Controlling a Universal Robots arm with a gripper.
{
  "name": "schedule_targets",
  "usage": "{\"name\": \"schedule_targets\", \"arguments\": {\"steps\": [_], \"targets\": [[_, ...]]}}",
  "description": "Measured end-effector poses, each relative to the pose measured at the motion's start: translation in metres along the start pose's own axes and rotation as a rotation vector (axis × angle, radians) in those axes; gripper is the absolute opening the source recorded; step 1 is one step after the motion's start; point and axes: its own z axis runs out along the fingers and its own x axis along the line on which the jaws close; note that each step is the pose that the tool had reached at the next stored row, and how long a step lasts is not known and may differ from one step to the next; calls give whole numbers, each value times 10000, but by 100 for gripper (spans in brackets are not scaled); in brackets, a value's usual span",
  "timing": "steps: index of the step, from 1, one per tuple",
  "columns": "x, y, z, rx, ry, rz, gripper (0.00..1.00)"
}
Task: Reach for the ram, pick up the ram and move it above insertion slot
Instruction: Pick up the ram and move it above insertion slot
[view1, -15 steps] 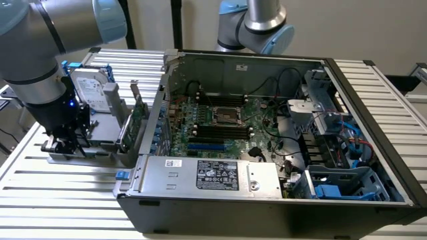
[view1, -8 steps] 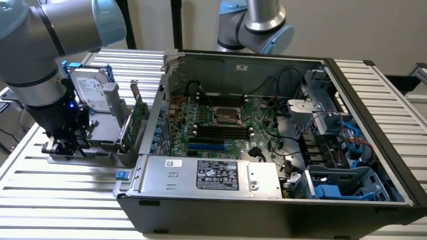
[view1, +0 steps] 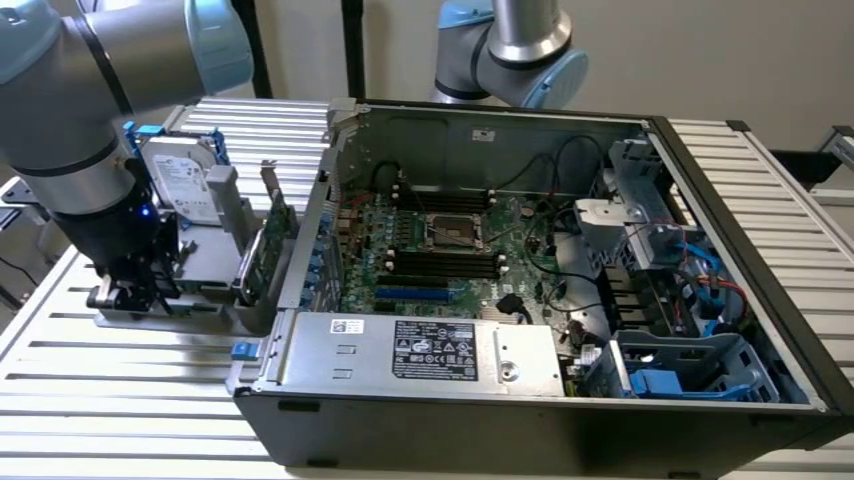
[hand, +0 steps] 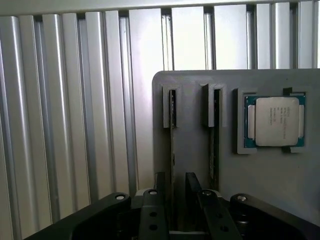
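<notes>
- Gripper (hand: 176, 186): jaws open, straddling the ram (hand: 172, 131), which stands upright in a grey holder (hand: 192, 85)
- Risk: an off-centre close may tilt the ram or jam it in its slot
- Risk: a finger may clip the neighbouring stick (hand: 215, 135)

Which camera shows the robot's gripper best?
The wrist view: the gripper is close up, jaws open on either side of the ram standing edge-on in its grey holder. The exterior view shows the gripper as a dark block low over that holder.

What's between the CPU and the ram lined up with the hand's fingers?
A second ram stick, edge-on in the grey holder, sits between CPU and that ram. Wrist view.
</notes>
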Motion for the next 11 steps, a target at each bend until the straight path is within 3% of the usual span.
{"name": "schedule_targets", "arguments": {"steps": [11], "targets": [[0, 0, 45, -3, 7, -273, 31]]}}
